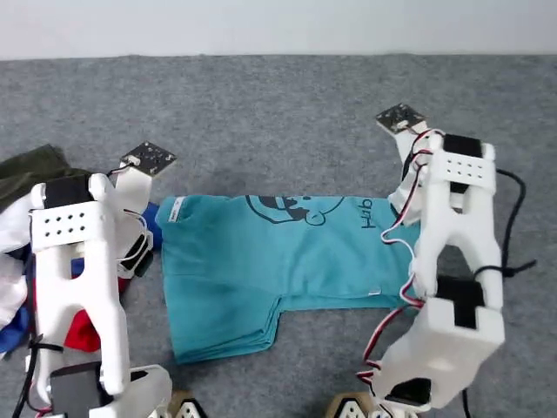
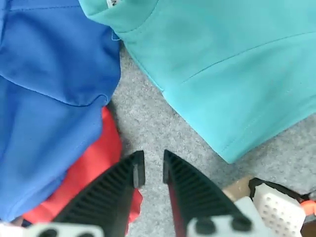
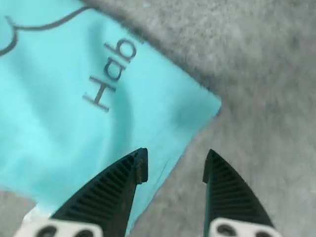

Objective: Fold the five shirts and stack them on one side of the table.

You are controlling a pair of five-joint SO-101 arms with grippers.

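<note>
A teal shirt [image 1: 261, 270] lies partly folded across the middle of the grey carpeted table [image 1: 278, 113], its printed end toward the right. In the right wrist view my right gripper [image 3: 175, 165] hangs open just above the teal shirt's [image 3: 74, 98] printed corner, one finger over cloth, the other over carpet. My left gripper [image 2: 153, 163] hovers over bare carpet between the teal shirt's [image 2: 222, 74] collar end and a blue shirt [image 2: 49, 74] on a red shirt [image 2: 94, 168]. Its fingers stand a narrow gap apart and hold nothing.
A loose pile sits at the table's left edge under the left arm: a dark green shirt [image 1: 30, 165], a white shirt [image 1: 13, 226], blue cloth [image 1: 152, 218] and red cloth [image 1: 83, 331]. Bare carpet stretches along the far side.
</note>
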